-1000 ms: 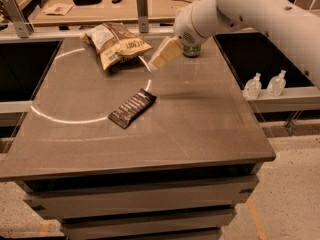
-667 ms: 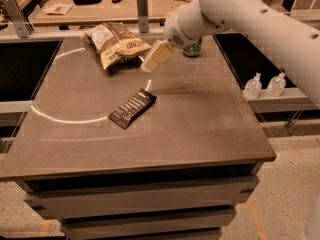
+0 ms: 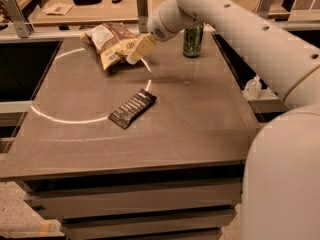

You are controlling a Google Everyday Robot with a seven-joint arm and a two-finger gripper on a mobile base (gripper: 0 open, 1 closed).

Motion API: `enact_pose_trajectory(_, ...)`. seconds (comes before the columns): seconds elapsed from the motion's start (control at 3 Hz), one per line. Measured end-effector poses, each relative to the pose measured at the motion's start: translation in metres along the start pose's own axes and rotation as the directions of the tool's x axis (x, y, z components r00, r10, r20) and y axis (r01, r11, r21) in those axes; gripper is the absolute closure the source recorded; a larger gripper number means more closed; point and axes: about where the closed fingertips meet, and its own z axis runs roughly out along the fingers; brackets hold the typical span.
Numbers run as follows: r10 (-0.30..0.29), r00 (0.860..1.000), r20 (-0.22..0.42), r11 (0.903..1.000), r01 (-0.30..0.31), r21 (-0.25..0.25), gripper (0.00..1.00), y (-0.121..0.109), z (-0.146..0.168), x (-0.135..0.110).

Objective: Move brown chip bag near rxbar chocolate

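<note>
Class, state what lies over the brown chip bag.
The hand sits over the brown chip bag's right edge, hiding that part; contact is unclear. Nothing else covers it.

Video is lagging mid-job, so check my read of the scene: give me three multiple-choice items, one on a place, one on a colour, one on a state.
1. Where is the gripper?
A. at the right edge of the brown chip bag
B. low at the front edge
C. off to the right side

2. What colour is the can at the far side of the table?
A. red
B. green
C. white

3. How does the rxbar chocolate lie?
A. standing on end
B. flat, apart from the bag
C. tucked under the bag

Answers:
1 A: the gripper sits against the bag's right edge.
2 B: the can is dark green.
3 B: bare tabletop shows between bar and bag.
</note>
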Motion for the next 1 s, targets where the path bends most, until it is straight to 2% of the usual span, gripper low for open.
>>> enact_pose_trajectory(0.33, -0.005, 1.000, -0.011, 0.9986, 0.004, -0.053, 0.00, 0.005, 0.023, -0.011)
enact_pose_trajectory(0.67, 0.008, 0.999, -0.034, 0.9942, -0.012, -0.107, 0.00, 0.020, 0.039, -0.007)
enact_pose_trajectory(1.0, 0.029, 0.997, -0.076, 0.9931, -0.038, -0.111, 0.00, 0.019, 0.046, 0.007)
